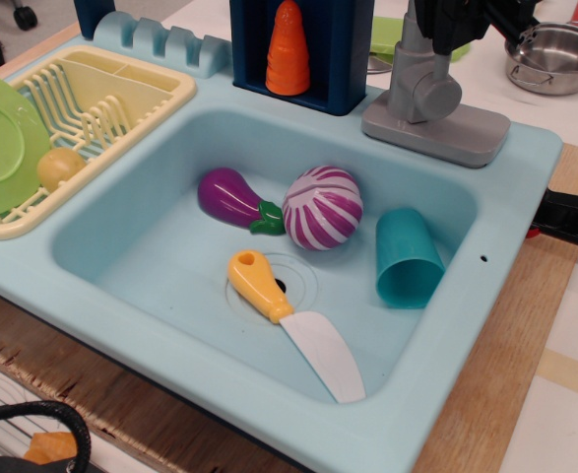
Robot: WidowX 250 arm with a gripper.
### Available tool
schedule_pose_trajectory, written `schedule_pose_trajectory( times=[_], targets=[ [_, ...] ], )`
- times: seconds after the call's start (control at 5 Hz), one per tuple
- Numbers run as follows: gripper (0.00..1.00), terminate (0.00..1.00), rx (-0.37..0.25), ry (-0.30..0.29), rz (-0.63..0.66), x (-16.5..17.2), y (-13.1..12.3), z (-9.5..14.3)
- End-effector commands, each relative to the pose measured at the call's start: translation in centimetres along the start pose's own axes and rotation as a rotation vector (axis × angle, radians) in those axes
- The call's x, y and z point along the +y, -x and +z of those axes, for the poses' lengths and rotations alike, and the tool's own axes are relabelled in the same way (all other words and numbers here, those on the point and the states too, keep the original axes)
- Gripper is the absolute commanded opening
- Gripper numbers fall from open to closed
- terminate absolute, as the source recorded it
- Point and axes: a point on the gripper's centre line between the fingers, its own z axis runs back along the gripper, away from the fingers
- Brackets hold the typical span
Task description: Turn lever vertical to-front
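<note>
The grey toy-faucet lever (421, 84) stands upright on its flat grey base plate (436, 131) at the back right rim of the light blue sink (269, 365). Its round pivot faces front right. Its top runs out of view under the gripper. My black gripper (461, 22) sits at the top edge of the frame, right at the lever's upper end. Most of the gripper is cut off, its fingers are set nearly shut, but I cannot tell whether they touch the lever.
In the sink lie a purple eggplant (229, 197), a striped purple onion (322, 207), a teal cup (407, 258) on its side and a yellow-handled knife (293, 323). A carrot (288, 49) stands in a dark blue holder. A yellow dish rack (82, 108) with a green plate is left. A steel pot (556, 57) is right.
</note>
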Motion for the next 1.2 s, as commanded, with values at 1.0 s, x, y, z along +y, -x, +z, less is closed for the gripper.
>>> schedule_pose_trajectory(
  times=[1.0],
  targets=[
    [0.00,0.00,0.195,0.220,0.144,-2.8,7.2,-3.6]
  ],
)
